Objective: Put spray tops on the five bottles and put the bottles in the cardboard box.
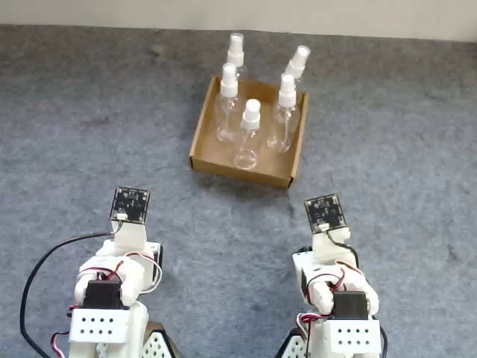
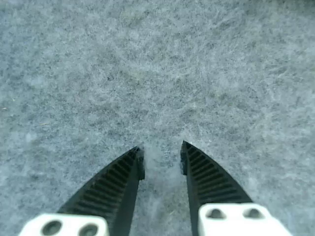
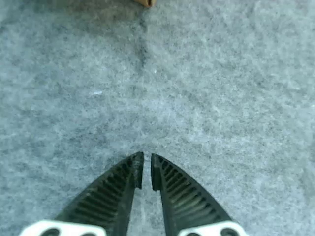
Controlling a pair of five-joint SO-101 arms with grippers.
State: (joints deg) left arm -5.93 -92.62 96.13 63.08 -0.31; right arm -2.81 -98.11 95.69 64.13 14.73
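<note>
Reads as a robotics lab bench or hobby test rig, not a home or shop. Evidence: worktop covered w/ grey felt-type mat [image 1: 89, 112], and the same fuzzy fabric sits under both wrist cams. Plain pale wall strip [image 1: 238, 15] runs along the far edge. Two small white desktop arms side by side, one [image 1: 112, 298] and the other [image 1: 339, 306], w/ exposed servo blocks and loose red/black/white wiring. Black cable [image 1: 33, 283] loops off one base. Bare black cam board [image 1: 130, 203] on each wrist. Props staged mid-mat: cardboard box [image 1: 207, 145] holding clear bottles [image 1: 227, 119] w/ white spray tops [image 1: 252, 113]. Exact room type can't be told.
</note>
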